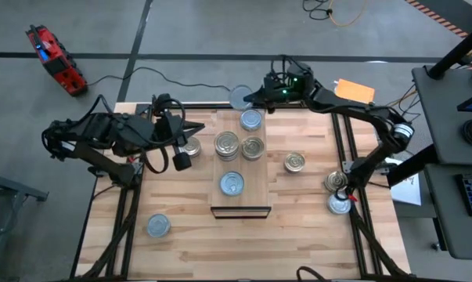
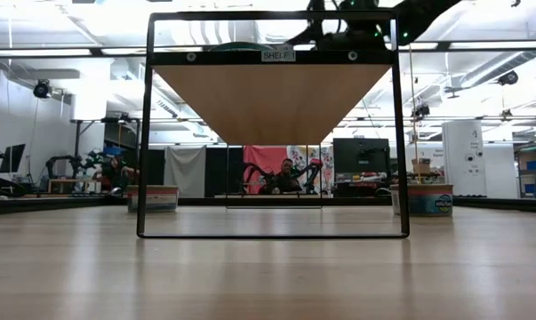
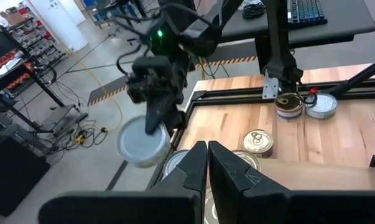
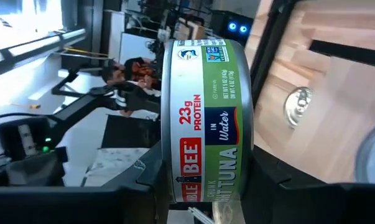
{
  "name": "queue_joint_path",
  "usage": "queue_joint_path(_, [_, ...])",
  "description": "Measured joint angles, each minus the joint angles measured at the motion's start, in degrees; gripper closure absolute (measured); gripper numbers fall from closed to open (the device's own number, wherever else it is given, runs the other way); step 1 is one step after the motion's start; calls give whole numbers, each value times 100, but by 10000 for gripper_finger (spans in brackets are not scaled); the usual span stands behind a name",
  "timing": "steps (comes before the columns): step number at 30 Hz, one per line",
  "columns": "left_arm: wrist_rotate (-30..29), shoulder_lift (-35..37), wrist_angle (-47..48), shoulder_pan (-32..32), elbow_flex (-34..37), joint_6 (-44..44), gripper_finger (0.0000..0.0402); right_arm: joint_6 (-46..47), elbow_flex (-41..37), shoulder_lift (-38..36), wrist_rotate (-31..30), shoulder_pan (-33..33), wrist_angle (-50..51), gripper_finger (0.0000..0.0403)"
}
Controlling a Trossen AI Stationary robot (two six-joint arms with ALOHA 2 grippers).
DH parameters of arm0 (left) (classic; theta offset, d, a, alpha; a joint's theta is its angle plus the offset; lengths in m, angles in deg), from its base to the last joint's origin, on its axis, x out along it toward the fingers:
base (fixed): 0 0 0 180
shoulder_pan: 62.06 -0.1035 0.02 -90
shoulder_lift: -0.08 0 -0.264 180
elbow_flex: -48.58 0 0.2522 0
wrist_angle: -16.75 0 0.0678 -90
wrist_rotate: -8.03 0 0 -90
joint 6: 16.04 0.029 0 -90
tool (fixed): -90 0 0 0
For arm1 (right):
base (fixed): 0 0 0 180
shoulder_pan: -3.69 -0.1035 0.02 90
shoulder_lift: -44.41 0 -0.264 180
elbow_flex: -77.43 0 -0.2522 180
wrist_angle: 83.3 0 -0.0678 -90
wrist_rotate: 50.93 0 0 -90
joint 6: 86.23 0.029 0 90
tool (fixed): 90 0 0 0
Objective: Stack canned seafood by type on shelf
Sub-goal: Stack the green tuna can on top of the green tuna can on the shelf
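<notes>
The right gripper (image 4: 206, 186) has its fingers partly open and clamped on 1 tuna tin (image 4: 206, 118), pressing on the tin's 2 flat faces so the label band faces the wrist camera; the short round tin thus sits on edge relative to the fingers. From above, that tin (image 1: 240, 97) shows its pale flat face upward, so its short axis runs vertical, and it hangs just past the bench's (image 1: 181, 243) far edge, beyond the far end of the shelf (image 1: 239, 205). On the shelf 5 tins lie flat, two of them stacked one on the other, tops up, among them a pale-topped one (image 1: 232, 184) toward the near end. More tins sit on the bench at either side. The left gripper (image 3: 207, 168), fingers shut and empty, hovers over the bench left of the shelf.
</notes>
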Motion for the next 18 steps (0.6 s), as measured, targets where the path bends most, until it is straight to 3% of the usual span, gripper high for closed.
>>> queue_joint_path(7, [-2,134,101,-23,4,15,401,-43,-6,-89,-202,7,184,274])
queue_joint_path(11, [-48,175,210,-35,7,15,401,-503,-90,-280,-257,8,937,274])
queue_joint_path(18, [-256,184,347,-54,9,20,401,-570,-854,-729,-394,56,841,274])
